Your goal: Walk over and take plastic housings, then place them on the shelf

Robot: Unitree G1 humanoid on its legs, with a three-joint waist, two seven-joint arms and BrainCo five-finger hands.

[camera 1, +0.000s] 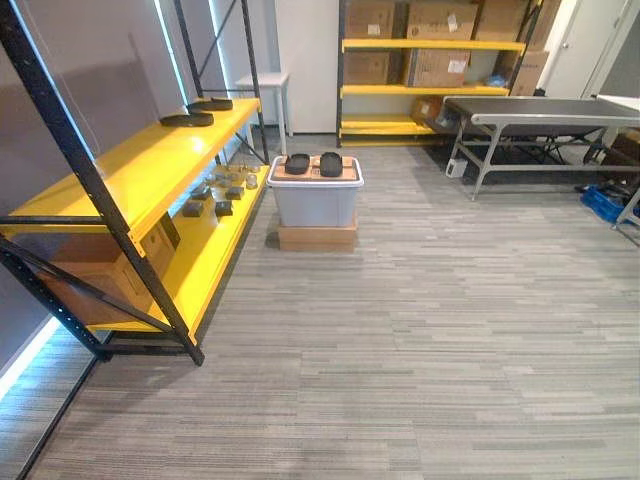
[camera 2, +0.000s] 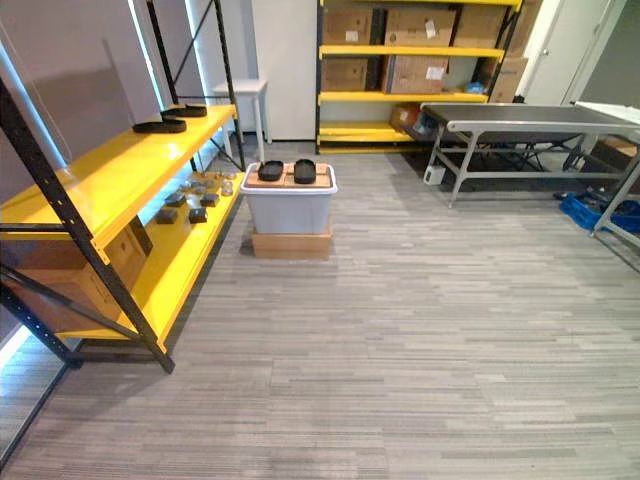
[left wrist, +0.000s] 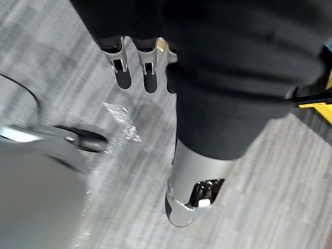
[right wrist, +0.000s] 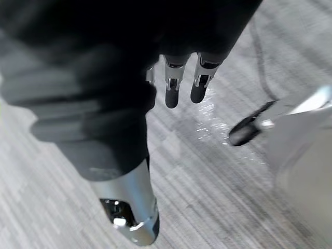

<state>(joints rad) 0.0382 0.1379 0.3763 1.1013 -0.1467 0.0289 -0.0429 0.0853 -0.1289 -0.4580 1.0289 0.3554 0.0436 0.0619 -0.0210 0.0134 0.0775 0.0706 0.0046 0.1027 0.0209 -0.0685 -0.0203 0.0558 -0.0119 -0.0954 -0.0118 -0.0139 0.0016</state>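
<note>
Left hand point(left wrist: 148, 72) and right hand point(right wrist: 173, 89): I read fingers straight and empty, above carpet point(left wrist: 270, 207). Two black plastic housings point(camera 1: 297, 163) lie on the grey bin point(camera 1: 315, 205), upper centre of frame. Two more housings point(camera 1: 187, 119) lie on the yellow shelf point(camera 1: 140, 165), upper left.

Both eye views look from head height down and ahead across the floor point(camera 1: 420, 330). They share the shelf point(camera 1: 150, 165) at left, the bin point(camera 1: 315, 195) mid-room and the table point(camera 1: 540, 108) beyond. Each wrist view looks along its own hand, the left hand point(left wrist: 123, 65) and the right hand point(right wrist: 173, 85), close up, down at the floor.
</note>
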